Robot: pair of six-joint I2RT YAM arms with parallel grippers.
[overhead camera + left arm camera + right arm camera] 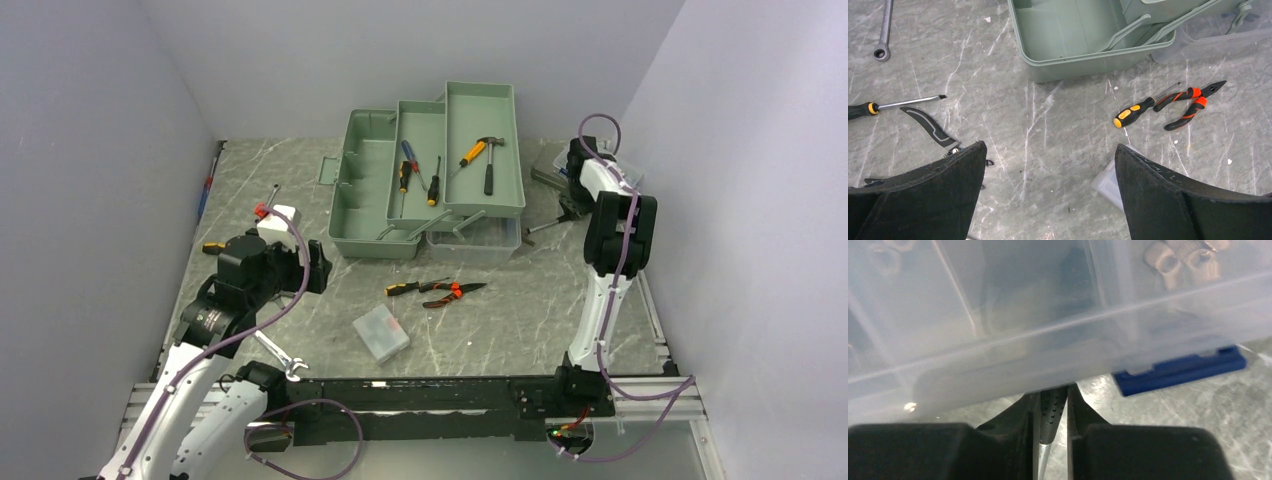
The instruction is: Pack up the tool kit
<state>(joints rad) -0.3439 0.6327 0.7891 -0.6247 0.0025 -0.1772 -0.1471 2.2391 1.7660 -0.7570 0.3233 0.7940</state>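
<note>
The large sage-green plastic toolbox (365,215) stands open at the back middle of the grey marbled bench (500,320). Its trays are fanned out, and a black-handled hammer (473,153) lies in one. The left claw (1050,190) hangs released, fingers wide, over bare bench in front of it. Its wrist view shows red-handled pliers (1193,102) just beside a black-and-yellow screwdriver (1134,112). Only the right wrist view shows the right claw (1053,396) clenched on a black dotted tool handle (1053,415), close under a clear plastic organizer with a blue latch (1180,370).
</note>
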